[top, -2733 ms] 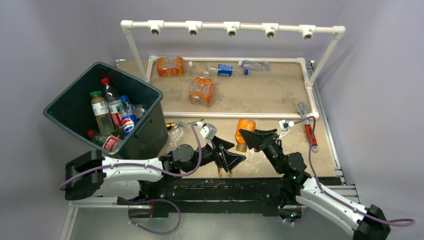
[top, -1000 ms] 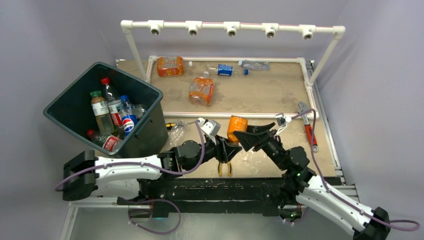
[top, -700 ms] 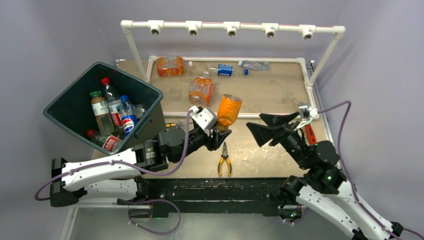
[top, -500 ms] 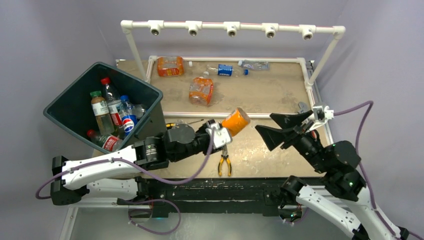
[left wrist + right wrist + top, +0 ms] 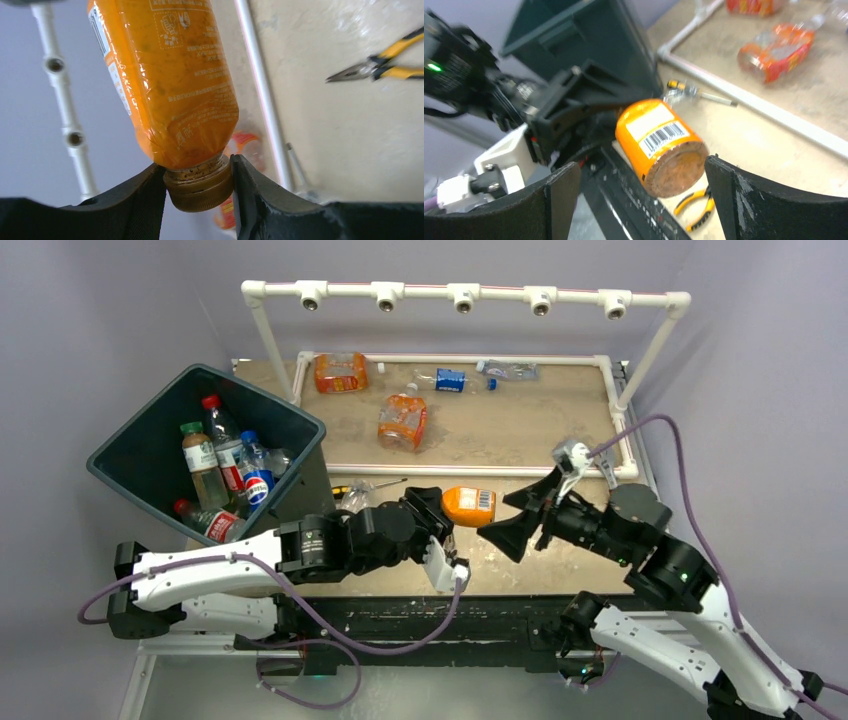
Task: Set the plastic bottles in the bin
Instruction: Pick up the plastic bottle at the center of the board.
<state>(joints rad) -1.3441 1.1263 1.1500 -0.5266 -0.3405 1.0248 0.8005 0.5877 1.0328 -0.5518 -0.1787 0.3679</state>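
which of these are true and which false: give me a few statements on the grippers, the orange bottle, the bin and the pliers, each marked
1. The left gripper grips the orange bottle by its cap. True.
2. The right gripper is clamped on the orange bottle's base. False: its jaws stand wide open, either side of the base without touching it.
3. The bin holds several bottles. True.
4. The pliers lie inside the bin. False: they lie on the table.
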